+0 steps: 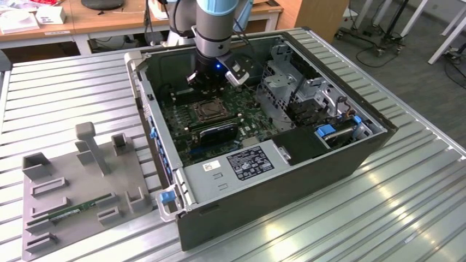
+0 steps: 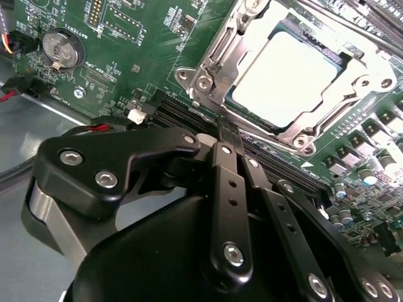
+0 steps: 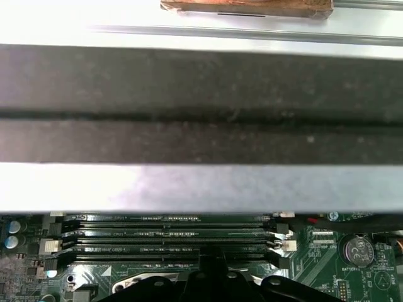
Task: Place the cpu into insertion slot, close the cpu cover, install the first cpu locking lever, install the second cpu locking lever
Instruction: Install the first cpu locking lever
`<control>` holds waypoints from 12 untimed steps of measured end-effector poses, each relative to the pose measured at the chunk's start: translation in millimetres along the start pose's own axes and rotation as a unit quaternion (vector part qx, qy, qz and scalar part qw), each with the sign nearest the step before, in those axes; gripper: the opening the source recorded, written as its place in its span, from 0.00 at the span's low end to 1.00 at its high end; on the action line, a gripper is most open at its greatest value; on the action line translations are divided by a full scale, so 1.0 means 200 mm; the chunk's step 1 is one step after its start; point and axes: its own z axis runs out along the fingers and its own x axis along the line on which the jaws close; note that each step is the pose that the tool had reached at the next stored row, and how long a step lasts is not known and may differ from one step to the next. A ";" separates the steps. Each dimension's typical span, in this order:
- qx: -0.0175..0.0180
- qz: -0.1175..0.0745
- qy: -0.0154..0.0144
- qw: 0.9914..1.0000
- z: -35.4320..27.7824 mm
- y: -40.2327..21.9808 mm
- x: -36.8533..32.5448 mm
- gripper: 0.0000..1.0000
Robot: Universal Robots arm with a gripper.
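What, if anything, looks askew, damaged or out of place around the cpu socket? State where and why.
Nothing stands out. In the second wrist view the cpu lies flat and square inside the opening of the cpu cover, which sits down over it. The tool hangs beside that cover's edge.

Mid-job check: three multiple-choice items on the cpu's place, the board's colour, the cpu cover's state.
1. Where is the cpu? A seated on the motherboard; B on a shelf; C in a person's hand.
2. The motherboard's colour? A blue; B green; C red.
3. The cpu cover is: A lowered around the cpu; B standing upright; C taken off.
Answers: 1 A, its silvery top shows within the cover's opening; 2 B, green in both wrist views; 3 A, the frame lies flat around it.
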 end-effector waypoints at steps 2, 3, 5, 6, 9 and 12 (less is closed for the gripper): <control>0.000 0.000 0.000 1.000 0.001 0.000 -0.008 0.11; 0.000 0.000 0.000 1.000 0.001 0.000 -0.012 0.11; 0.000 0.000 0.000 1.000 0.001 0.000 -0.014 0.11; 0.000 0.000 0.000 1.000 0.001 0.000 -0.014 0.11; 0.000 0.000 0.000 1.000 0.000 0.000 -0.016 0.11; 0.000 0.000 0.000 1.000 -0.005 0.001 -0.016 0.11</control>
